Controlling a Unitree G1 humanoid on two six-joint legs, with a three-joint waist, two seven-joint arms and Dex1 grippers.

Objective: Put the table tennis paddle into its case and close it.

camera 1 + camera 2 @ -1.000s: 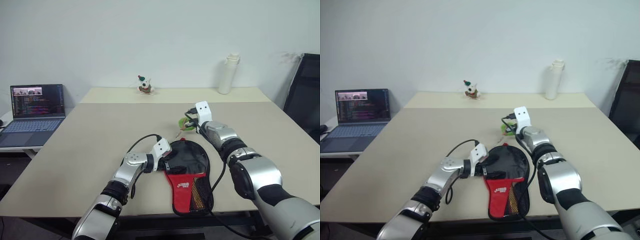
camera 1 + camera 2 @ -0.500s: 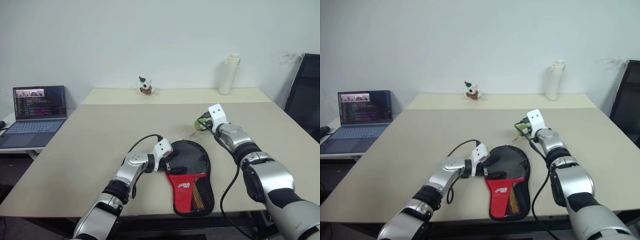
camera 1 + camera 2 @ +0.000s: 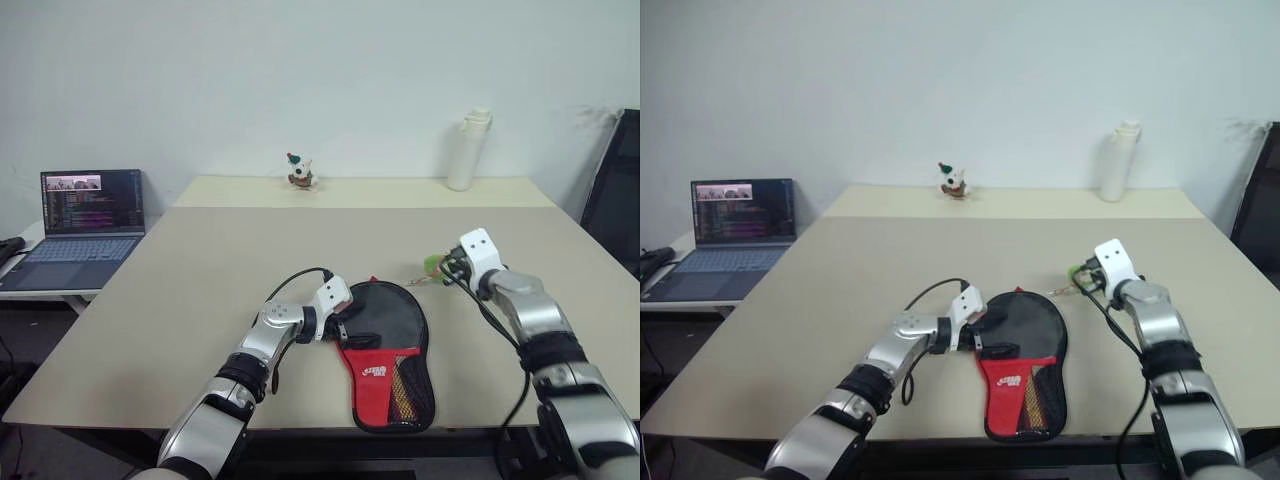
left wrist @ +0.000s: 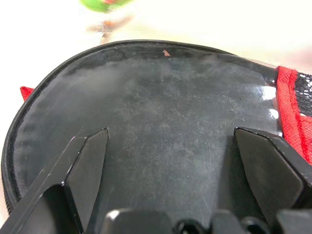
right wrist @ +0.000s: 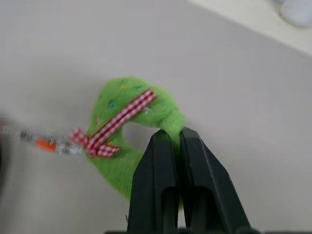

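Note:
The case [image 3: 385, 340] lies flat near the table's front edge, round black end away from me, red logo panel and mesh pocket toward me. The table tennis paddle is hidden. My left gripper [image 3: 340, 322] is at the case's left rim, open, and in the left wrist view its fingers [image 4: 87, 161] spread wide over the case's black face [image 4: 165, 107]. My right gripper [image 3: 452, 266] is right of the case, shut on a small green plush charm [image 5: 126, 112] with a red checked ribbon. A thin beaded cord runs from the charm [image 3: 434, 265] toward the case.
A laptop [image 3: 90, 205] stands open on a side table at the left. A white bottle [image 3: 467, 150] and a small figurine [image 3: 299, 172] stand at the table's far edge. A black chair [image 3: 620, 190] is at the right.
My right gripper has moved to the right and back toward me, carrying the green charm from the case's top to its right side. The left gripper has stayed put. The camera has shifted.

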